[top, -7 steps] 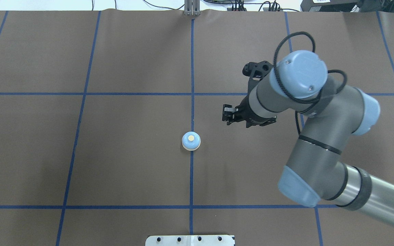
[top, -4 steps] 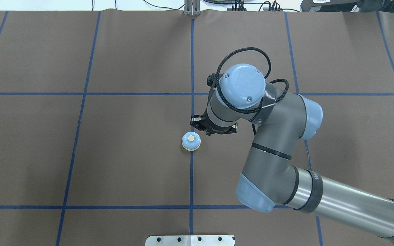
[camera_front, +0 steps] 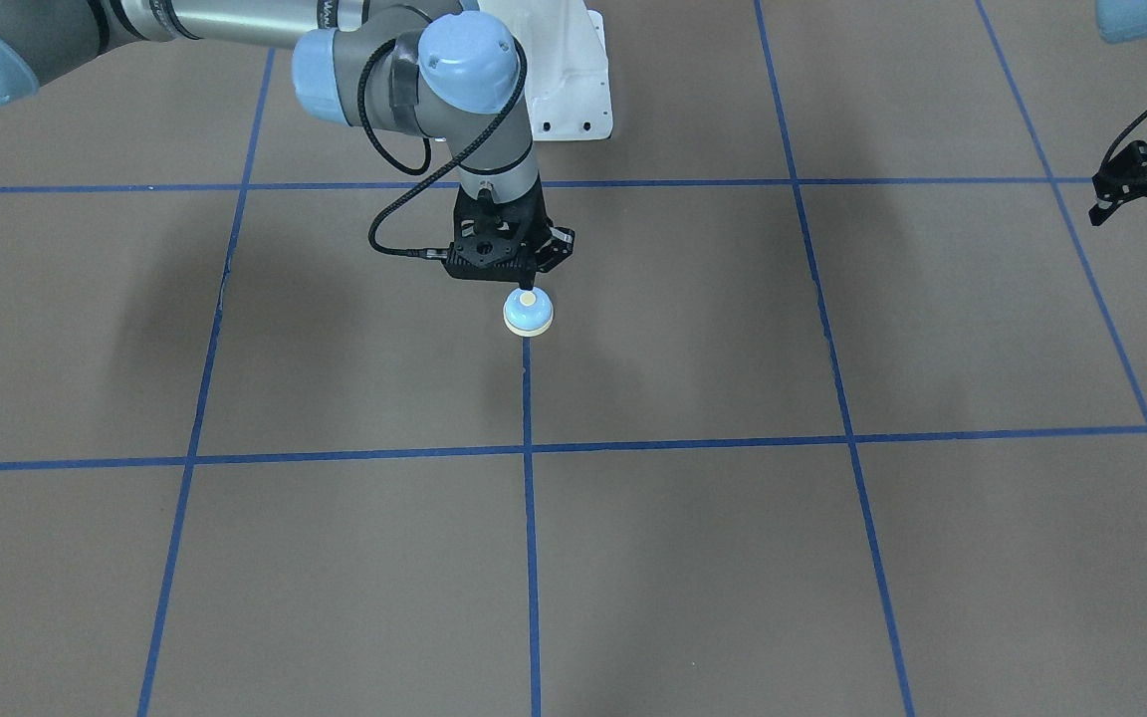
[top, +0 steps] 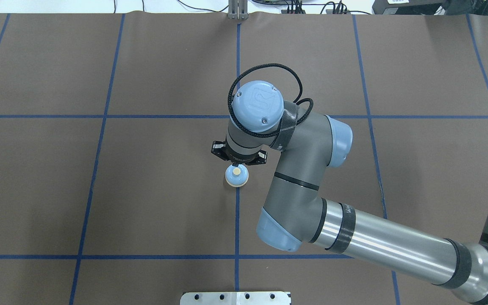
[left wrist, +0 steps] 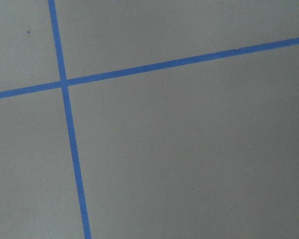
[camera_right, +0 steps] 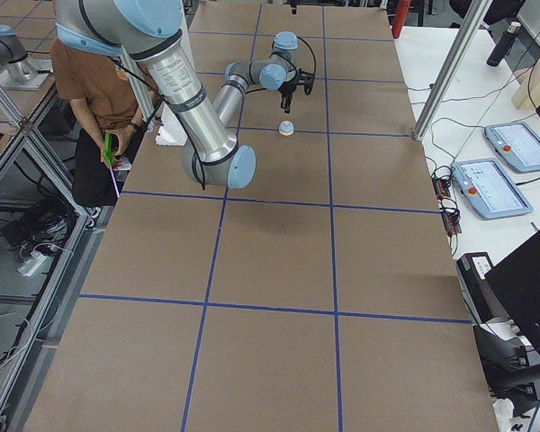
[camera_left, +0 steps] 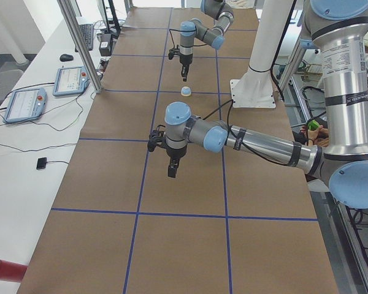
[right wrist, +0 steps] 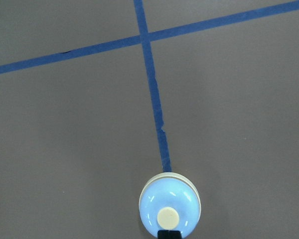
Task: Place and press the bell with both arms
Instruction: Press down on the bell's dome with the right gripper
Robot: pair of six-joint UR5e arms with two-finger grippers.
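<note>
Bell [top: 236, 175] job, biggest to smallest. Desk [top: 151, 190]: brown sheet w/ blue tape grid [top: 237, 220]. Bell sits upright on the centre line, mid-desk, I'd say bc both my arms can reach that spot. Right arm [top: 388, 250] comes in from my right, elbow bent, wrist turned straight down over the bell, so a push would go along the button's travel, not sideways. Left arm [camera_left: 264, 144] is well apart on my left, prob. to stay out of the way. Right claw [camera_front: 528, 290] is clenched on nothing, fingers together as one blunt tip, which I reckon pokes better than a spread pair. Tip is a little above the button [right wrist: 167, 217]; it's not touching yet. Left claw [camera_left: 172, 170] hangs over bare desk, pointing down; clenched or released, can't tell. Bell itself: dome up, base ring flat on desk, button facing straight up. It's round, so no long axis across the desk; its only axis is vertical, roughly in line w/ my right claw
</note>
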